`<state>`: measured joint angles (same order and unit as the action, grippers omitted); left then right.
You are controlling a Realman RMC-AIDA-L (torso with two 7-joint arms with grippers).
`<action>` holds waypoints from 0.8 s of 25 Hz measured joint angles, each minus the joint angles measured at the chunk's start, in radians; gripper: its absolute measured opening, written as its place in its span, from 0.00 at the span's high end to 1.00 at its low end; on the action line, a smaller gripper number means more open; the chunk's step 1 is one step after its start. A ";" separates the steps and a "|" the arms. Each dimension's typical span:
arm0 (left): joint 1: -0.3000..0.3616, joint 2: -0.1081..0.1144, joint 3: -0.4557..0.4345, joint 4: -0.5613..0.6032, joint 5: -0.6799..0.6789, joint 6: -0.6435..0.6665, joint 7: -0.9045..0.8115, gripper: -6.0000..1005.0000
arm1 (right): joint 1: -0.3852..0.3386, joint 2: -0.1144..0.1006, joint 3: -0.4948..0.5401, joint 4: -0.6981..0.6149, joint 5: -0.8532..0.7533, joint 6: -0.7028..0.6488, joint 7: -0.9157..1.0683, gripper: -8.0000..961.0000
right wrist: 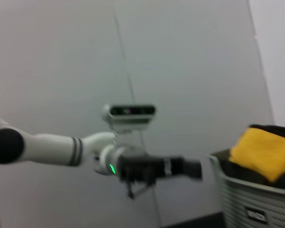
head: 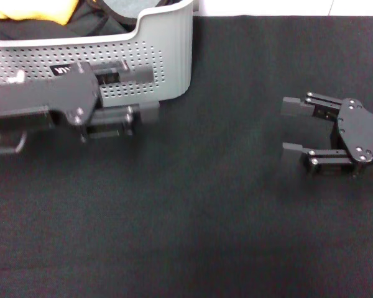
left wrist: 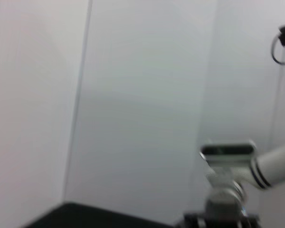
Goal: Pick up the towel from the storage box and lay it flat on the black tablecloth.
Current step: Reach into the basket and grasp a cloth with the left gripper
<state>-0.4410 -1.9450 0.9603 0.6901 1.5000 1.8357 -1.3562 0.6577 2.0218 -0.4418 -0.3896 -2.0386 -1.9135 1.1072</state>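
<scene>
A light grey storage box [head: 168,56] with perforated walls and a small black label sits at the far left of the worktop, resting on the black tablecloth [head: 224,236] that covers the whole surface in the head view. The towel [head: 34,9] lies inside the box, its yellow-orange face showing at the far left rim among dark cloths [head: 105,15]; from the right wrist view the same towel [right wrist: 263,154] rises in a folded heap above the box's rim [right wrist: 249,190].

The left end effector [head: 146,99] hovers just in front of the near wall of the box, partly masking its label, with its fingers pointing right; its outline is smeared but the fingers can be seen to be partly open. The right wrist view catches that left arm [right wrist: 52,148] stretched toward the box, a camera mounted on its wrist.

The right end effector [head: 290,127] sits well apart on the right side of the tablecloth, fingers [head: 296,107] spread wide and pointing left, gripping nothing. The left wrist view shows mostly a pale wall, a strip of tablecloth [left wrist: 85,216], and the right arm [left wrist: 270,171] farther off.
</scene>
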 joint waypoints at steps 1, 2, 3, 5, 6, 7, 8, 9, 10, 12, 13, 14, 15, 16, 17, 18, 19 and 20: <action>-0.007 0.000 -0.025 0.001 0.000 0.000 -0.007 0.33 | -0.001 0.000 0.000 0.000 0.000 0.020 0.000 0.10; -0.017 0.000 -0.053 0.005 0.000 0.001 -0.018 0.33 | -0.002 0.000 0.000 0.000 0.000 0.033 -0.001 0.10; -0.025 0.000 -0.075 0.012 0.000 0.001 -0.029 0.33 | -0.002 0.000 0.000 0.001 0.000 0.047 -0.001 0.10; -0.042 0.002 -0.120 0.041 0.000 0.000 -0.051 0.33 | -0.002 0.000 0.001 0.006 0.000 0.071 -0.001 0.10; -0.053 0.002 -0.148 0.075 0.000 -0.004 -0.064 0.33 | -0.003 0.000 0.004 0.011 0.000 0.081 -0.001 0.10; -0.060 0.001 -0.165 0.103 0.000 -0.012 -0.075 0.33 | -0.004 0.000 0.007 0.018 0.000 0.092 -0.002 0.10; -0.070 0.000 -0.181 0.142 0.001 -0.028 -0.093 0.33 | -0.006 0.000 0.008 0.021 0.000 0.099 -0.002 0.10; -0.078 -0.001 -0.187 0.183 0.006 -0.057 -0.118 0.33 | -0.009 0.000 0.009 0.024 0.000 0.105 -0.003 0.10; -0.086 -0.002 -0.191 0.225 0.013 -0.085 -0.142 0.32 | -0.013 0.000 0.010 0.027 0.000 0.109 -0.005 0.10; -0.101 -0.005 -0.188 0.358 0.082 -0.191 -0.229 0.32 | -0.024 0.000 0.011 0.041 0.001 0.116 -0.016 0.10; -0.107 -0.008 -0.186 0.423 0.129 -0.242 -0.269 0.32 | -0.030 0.000 0.012 0.051 0.004 0.116 -0.024 0.10; -0.111 -0.010 -0.186 0.466 0.166 -0.270 -0.294 0.32 | -0.036 0.000 0.012 0.061 0.009 0.117 -0.033 0.10; -0.119 -0.015 -0.186 0.547 0.237 -0.316 -0.338 0.32 | -0.044 0.000 0.013 0.071 0.018 0.121 -0.042 0.10; -0.128 -0.016 -0.186 0.605 0.305 -0.346 -0.374 0.32 | -0.052 0.000 0.013 0.078 0.026 0.124 -0.051 0.10; -0.141 -0.016 -0.187 0.647 0.362 -0.360 -0.404 0.32 | -0.059 0.000 0.013 0.083 0.033 0.125 -0.058 0.10; -0.157 -0.013 -0.188 0.686 0.425 -0.371 -0.437 0.32 | -0.068 0.000 0.013 0.087 0.038 0.130 -0.064 0.10; -0.176 -0.007 -0.188 0.714 0.492 -0.375 -0.473 0.32 | -0.076 0.000 0.013 0.091 0.043 0.132 -0.070 0.10; -0.193 0.001 -0.188 0.732 0.547 -0.375 -0.502 0.32 | -0.083 0.000 0.014 0.094 0.048 0.134 -0.074 0.11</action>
<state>-0.6341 -1.9438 0.7724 1.4218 2.0467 1.4603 -1.8584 0.5748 2.0221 -0.4282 -0.2960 -1.9903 -1.7790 1.0336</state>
